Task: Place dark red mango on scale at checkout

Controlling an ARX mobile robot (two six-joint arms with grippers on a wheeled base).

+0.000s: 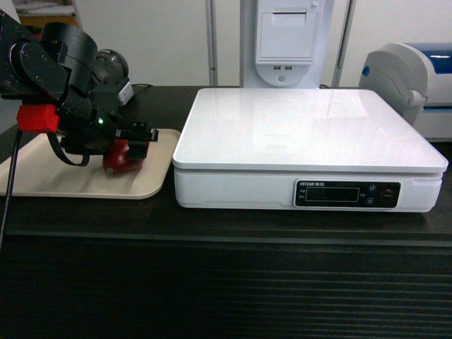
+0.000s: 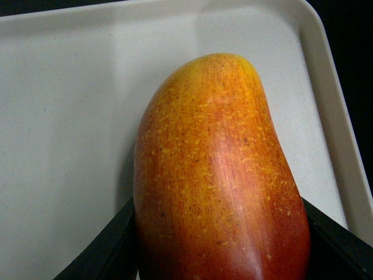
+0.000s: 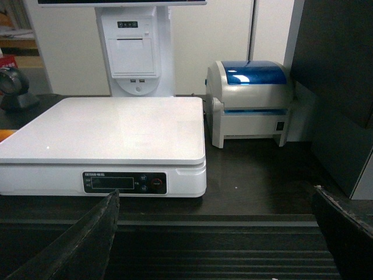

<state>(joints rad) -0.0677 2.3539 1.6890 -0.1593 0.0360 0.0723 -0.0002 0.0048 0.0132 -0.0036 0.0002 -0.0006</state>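
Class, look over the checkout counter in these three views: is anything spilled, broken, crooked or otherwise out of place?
Nothing stands out. The scale sits flat and square on the counter, its top bare. The mango lies intact on the beige tray, between the left gripper's fingers.

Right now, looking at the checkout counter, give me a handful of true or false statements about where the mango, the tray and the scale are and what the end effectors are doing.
1. The dark red mango lies on the beige tray. True.
2. The scale already carries the mango. False: its white top is bare.
3. The left end effector has its fingers on either side of the mango. True.
4. The tray sits to the right of the scale in the head view. False: it sits to the left.
5. The right end effector holds a fruit. False: its fingers are spread apart with nothing between them.
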